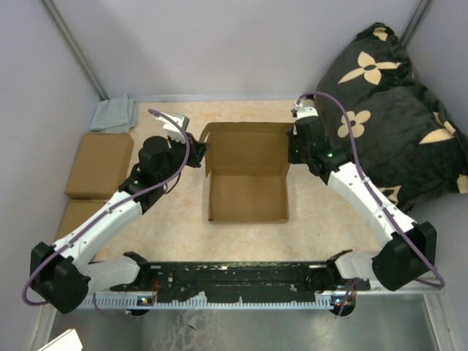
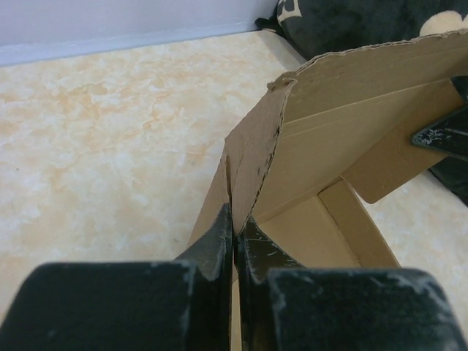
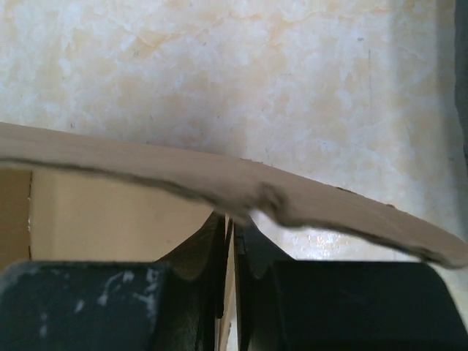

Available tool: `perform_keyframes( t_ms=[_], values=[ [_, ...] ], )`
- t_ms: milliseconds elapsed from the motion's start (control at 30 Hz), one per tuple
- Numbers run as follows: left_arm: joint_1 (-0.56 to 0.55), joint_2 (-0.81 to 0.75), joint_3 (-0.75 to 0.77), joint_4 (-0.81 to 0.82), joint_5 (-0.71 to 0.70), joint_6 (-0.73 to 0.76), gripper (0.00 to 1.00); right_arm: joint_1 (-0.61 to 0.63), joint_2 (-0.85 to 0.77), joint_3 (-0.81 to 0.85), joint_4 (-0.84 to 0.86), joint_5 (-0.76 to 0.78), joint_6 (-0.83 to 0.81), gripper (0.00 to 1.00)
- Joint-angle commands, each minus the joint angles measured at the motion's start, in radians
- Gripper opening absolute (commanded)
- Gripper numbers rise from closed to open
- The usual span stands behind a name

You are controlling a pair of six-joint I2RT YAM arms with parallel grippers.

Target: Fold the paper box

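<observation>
A: Entry: where is the paper box?
B: On the table, directly between the two tools. Base down, open on top, side walls raised, far panel tilted up behind the base.

A: Left tool?
B: Clenched on the box's left wall, near the far corner. In the wrist view both fingers pinch the upright cardboard edge, and the wall runs straight away from the tips. The box interior lies to that tool's right.

A: Right tool?
B: Grasping the box's right wall, straight across from the left tool. In its wrist view the fingertips are almost together with a thin strip of cardboard between them. A bent flap edge crosses just ahead of the tips.

A: Surroundings?
B: Outboard of the left tool are two plain brown boxes, side by side along the table's edge. A grey cloth lies beyond them in the far corner. Outboard of the right tool is a black cushion with tan flowers, near that tool and apart from the box.
</observation>
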Motion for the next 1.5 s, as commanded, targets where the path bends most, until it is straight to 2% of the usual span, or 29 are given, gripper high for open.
perform_keyframes(
  t_ms=[0,167,233,333,633,1067,1233,1367,1467],
  values=[
    [-0.011,0.017,0.019,0.073,0.029,-0.112,0.06,0.013,-0.079,-0.014,0.177,-0.021,0.047,0.08],
    [-0.012,0.061,0.05,0.083,0.055,-0.207,0.1,0.014,-0.093,-0.035,0.214,0.002,0.071,0.07],
    [-0.011,0.083,0.062,0.079,0.083,-0.22,0.15,0.018,-0.094,-0.045,0.219,0.003,0.076,0.07],
    [-0.011,0.093,0.052,0.069,0.108,-0.224,0.16,0.026,-0.1,-0.066,0.214,0.01,0.077,0.07],
    [-0.012,-0.002,-0.063,0.003,0.059,-0.146,0.2,0.058,-0.173,-0.203,0.215,0.052,0.104,0.07],
    [-0.038,-0.1,-0.179,-0.068,0.074,-0.213,0.2,0.184,-0.306,-0.382,0.213,0.177,0.193,0.07],
    [-0.049,-0.124,-0.208,-0.084,0.06,-0.21,0.22,0.258,-0.298,-0.428,0.226,0.268,0.218,0.09],
    [-0.051,-0.152,-0.224,-0.142,0.032,-0.186,0.27,0.294,-0.289,-0.443,0.194,0.306,0.241,0.13],
    [-0.053,-0.179,-0.234,-0.202,0.002,-0.175,0.35,0.297,-0.31,-0.461,0.154,0.303,0.279,0.17]
  ],
)
